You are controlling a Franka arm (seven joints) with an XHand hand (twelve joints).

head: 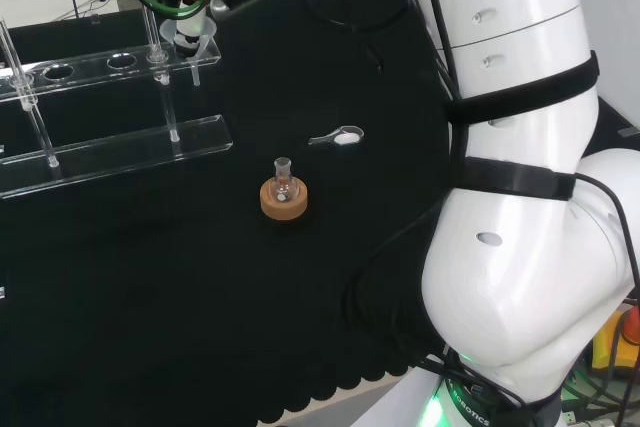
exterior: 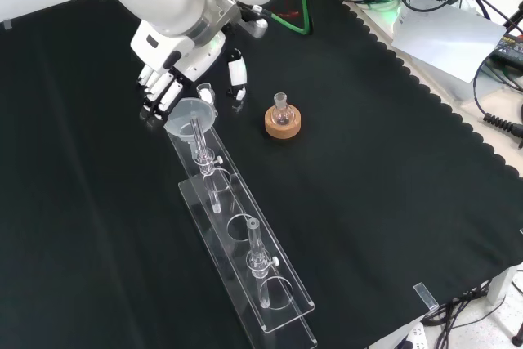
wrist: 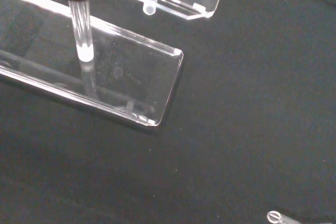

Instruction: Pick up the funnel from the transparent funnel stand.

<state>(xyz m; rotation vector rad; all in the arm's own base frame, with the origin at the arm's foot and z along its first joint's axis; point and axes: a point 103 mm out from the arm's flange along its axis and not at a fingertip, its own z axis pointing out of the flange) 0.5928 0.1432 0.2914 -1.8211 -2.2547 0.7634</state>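
Funnel [exterior: 190,114]: one
Funnel stand [exterior: 245,259]: one, clear
Small flask [exterior: 281,107]: one
Cork ring [exterior: 283,125]: one
Clear scoop [head: 340,136]: one
Robot hand [exterior: 176,71]: one

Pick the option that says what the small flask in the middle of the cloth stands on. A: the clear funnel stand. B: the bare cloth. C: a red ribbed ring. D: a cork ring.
D: the small flask sits upright in a round cork ring on the black cloth, apart from the clear funnel stand, as the head view also shows.
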